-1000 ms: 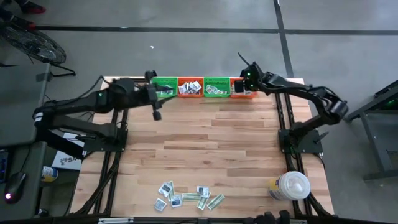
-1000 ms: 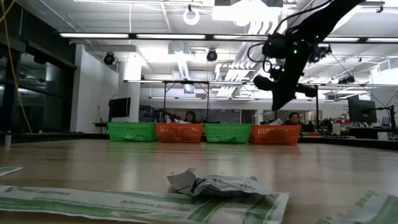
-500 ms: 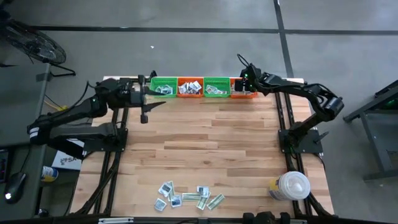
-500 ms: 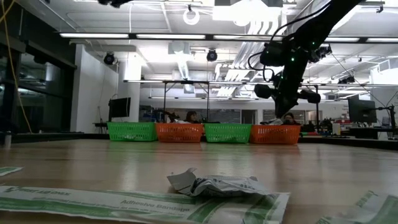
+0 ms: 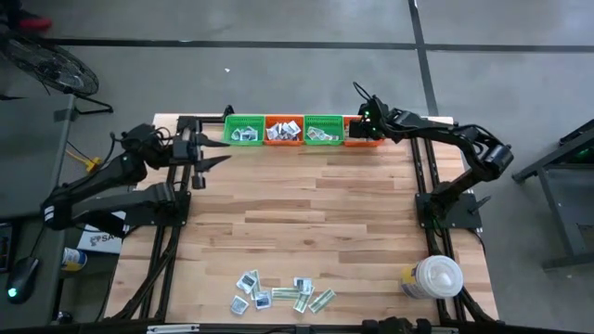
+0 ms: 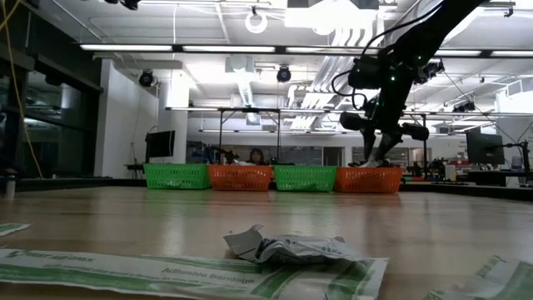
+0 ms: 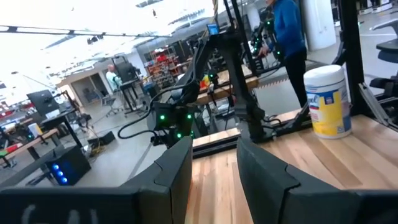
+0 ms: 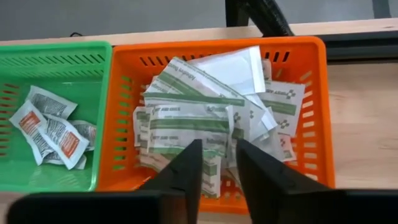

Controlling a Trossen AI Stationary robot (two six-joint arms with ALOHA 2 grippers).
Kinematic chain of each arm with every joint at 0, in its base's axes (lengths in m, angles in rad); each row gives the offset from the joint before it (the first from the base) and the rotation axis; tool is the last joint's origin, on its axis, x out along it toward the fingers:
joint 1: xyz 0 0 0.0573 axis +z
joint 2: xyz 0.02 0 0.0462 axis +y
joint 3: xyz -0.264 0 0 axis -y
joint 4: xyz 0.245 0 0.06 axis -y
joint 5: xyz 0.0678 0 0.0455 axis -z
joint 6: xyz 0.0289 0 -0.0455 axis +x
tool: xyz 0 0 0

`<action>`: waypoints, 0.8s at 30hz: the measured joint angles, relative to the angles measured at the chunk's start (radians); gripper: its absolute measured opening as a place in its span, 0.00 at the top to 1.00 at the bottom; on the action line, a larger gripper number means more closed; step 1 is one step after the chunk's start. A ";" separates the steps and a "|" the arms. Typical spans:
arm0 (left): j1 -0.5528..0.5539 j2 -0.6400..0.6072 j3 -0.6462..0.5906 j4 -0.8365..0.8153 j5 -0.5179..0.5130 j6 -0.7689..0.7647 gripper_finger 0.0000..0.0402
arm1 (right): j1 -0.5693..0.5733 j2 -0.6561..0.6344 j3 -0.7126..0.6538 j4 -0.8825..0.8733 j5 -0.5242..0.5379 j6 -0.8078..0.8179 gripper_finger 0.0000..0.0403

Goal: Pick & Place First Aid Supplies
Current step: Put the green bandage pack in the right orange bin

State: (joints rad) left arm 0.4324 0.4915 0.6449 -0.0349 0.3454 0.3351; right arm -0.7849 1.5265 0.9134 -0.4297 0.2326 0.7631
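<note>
- The light wooden slatted table (image 5: pixel 306 223) carries a row of four small plastic baskets along its far edge: green, orange, green, orange. The near edge holds a loose cluster of first aid supplies (image 5: pixel 281 294), small white-grey square packets and narrow pale-green strips, well apart from the baskets. If the arms misjudge that long reach, packets could be nudged off the near edge.
- A big white round lidded container (image 5: pixel 436 276) stands near the table's right front corner, beside the right arm's base. An arm swinging low toward the cluster could knock it over.
- The right-hand orange plastic basket (image 8: pixel 217 124) is piled with pale-green bandage strips and white packets, some riding close to the rim. Another drop onto this heap could slide over the wall.
- The right gripper (image 8: pixel 217 171) hangs just above that orange basket, its two dark fingers a narrow gap apart with nothing visible between them. A packet may cling to a finger and be carried off when the arm lifts away.
- The left gripper (image 5: pixel 206 158) hovers off the table's far left corner, beside the end green plastic basket (image 5: pixel 243 131), its fingers partly apart and empty. Both arms heading for the same cluster could cross paths.
- The neighbouring green basket (image 8: pixel 50 112) holds white packets with red marks. A drift sideways would put strips in the wrong bin.
</note>
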 joint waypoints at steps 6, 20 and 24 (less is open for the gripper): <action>0.000 -0.043 0.000 -0.059 0.000 0.000 0.69 | 0.000 -0.036 0.000 0.001 0.000 -0.002 0.66; 0.000 -0.061 0.000 -0.066 0.005 0.000 0.69 | 0.000 -0.293 0.000 0.003 -0.036 -0.147 0.63; 0.000 -0.060 0.000 -0.066 0.005 -0.014 0.69 | 0.018 -0.372 0.000 0.008 -0.104 -0.197 0.63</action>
State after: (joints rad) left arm 0.4320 0.4313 0.6449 -0.1005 0.3500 0.3207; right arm -0.7667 1.1544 0.9134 -0.4214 0.1287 0.5661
